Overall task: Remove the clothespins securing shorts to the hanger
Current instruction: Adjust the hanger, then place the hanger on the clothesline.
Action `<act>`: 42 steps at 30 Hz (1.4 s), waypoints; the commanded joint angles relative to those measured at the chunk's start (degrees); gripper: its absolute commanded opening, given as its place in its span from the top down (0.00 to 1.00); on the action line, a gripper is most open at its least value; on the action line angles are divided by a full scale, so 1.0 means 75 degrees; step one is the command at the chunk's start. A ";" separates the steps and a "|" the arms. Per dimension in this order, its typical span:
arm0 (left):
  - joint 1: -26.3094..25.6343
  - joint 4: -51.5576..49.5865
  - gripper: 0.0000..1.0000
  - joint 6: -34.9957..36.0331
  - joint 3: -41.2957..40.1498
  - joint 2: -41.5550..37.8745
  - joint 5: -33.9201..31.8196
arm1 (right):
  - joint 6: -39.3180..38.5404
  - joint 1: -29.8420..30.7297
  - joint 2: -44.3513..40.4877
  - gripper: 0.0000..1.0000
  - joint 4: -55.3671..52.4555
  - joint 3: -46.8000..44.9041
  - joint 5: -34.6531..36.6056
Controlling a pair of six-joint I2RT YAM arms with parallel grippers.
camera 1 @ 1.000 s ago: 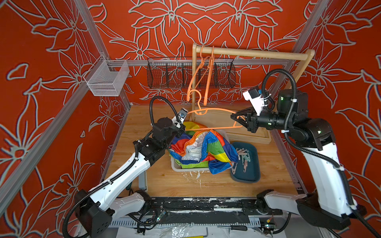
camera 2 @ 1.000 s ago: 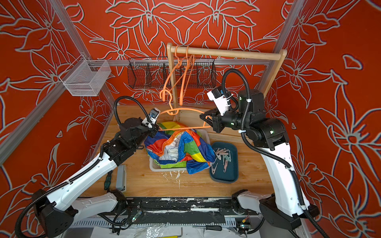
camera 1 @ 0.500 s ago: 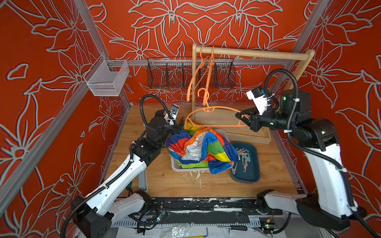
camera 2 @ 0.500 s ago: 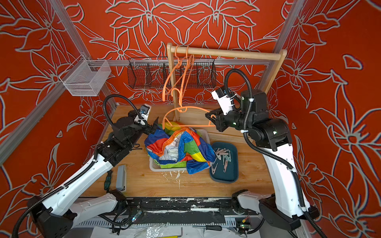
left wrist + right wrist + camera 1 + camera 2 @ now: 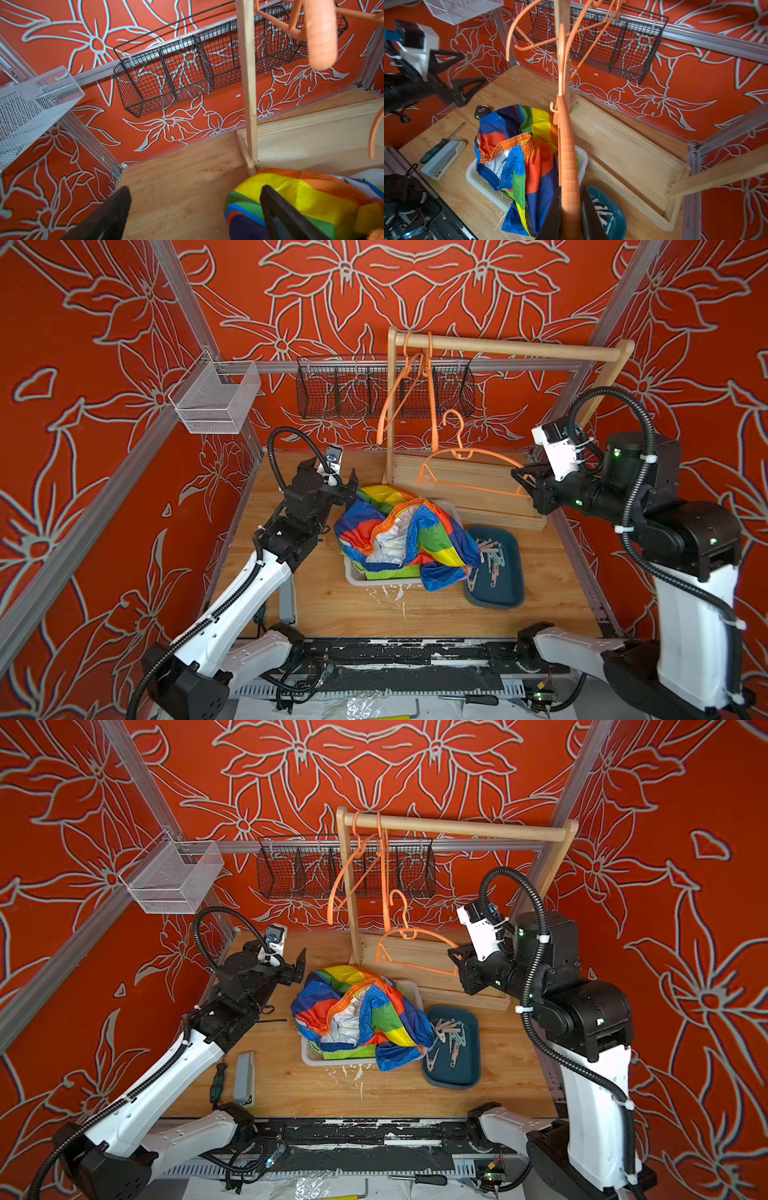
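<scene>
The rainbow shorts [image 5: 403,535] [image 5: 357,1015] [image 5: 529,149] lie crumpled over a white basket [image 5: 353,578] [image 5: 309,1056], with lime green shorts [image 5: 390,572] showing beneath. My right gripper [image 5: 525,483] [image 5: 457,963] [image 5: 570,193] is shut on one end of a bare orange hanger [image 5: 469,472] [image 5: 415,952] [image 5: 566,145], held in the air in front of the rack. Several loose clothespins [image 5: 492,560] [image 5: 451,1036] [image 5: 600,209] lie in the teal tray [image 5: 515,572]. My left gripper [image 5: 330,475] [image 5: 275,952] [image 5: 195,190] is open and holds nothing, just left of the shorts [image 5: 301,197].
A wooden rack [image 5: 519,350] at the back carries two more orange hangers [image 5: 415,393]. A black wire basket [image 5: 332,389] and a white mesh basket [image 5: 212,402] hang on the walls. A screwdriver [image 5: 216,1088], a grey device [image 5: 245,1073] and a tape measure [image 5: 480,110] lie left of the basket.
My left gripper has opened and drawn back to the left, away from the shorts. My right gripper has carried the hanger to the right, clear of the shorts.
</scene>
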 commanded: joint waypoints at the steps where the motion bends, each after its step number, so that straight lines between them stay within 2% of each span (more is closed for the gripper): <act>1: 0.0079 0.0177 0.03 -0.0092 0.0214 -0.0041 -0.0025 | -0.0204 -0.0032 -0.0112 1.00 -0.0204 0.0282 0.0866; 6: 0.0114 0.0135 0.03 -0.0165 0.0225 -0.0009 0.0030 | -0.0118 -0.0032 -0.0301 1.00 0.0104 0.0109 0.1925; 13: 0.0138 0.0072 0.03 -0.0201 0.0249 0.0160 0.0093 | -0.0225 -0.0032 -0.1138 1.00 0.2468 -0.1109 0.3680; 18: 0.0154 0.0100 0.03 -0.0211 0.0202 0.0176 0.0099 | -0.0718 -0.0031 -0.1240 1.00 0.3668 -0.1459 0.4580; 26: 0.0199 0.0119 0.03 -0.0254 0.0179 0.0173 0.0150 | -0.1049 -0.0032 -0.1247 1.00 0.5761 -0.2335 0.4493; 35: 0.0223 0.0107 0.03 -0.0300 0.0179 0.0168 0.0152 | -0.1215 -0.0096 -0.0087 1.00 0.6768 -0.2123 0.4100; 42: 0.0232 0.0124 0.03 -0.0298 0.0155 0.0147 0.0152 | -0.0863 -0.0579 0.0514 1.00 0.7275 -0.2309 0.3612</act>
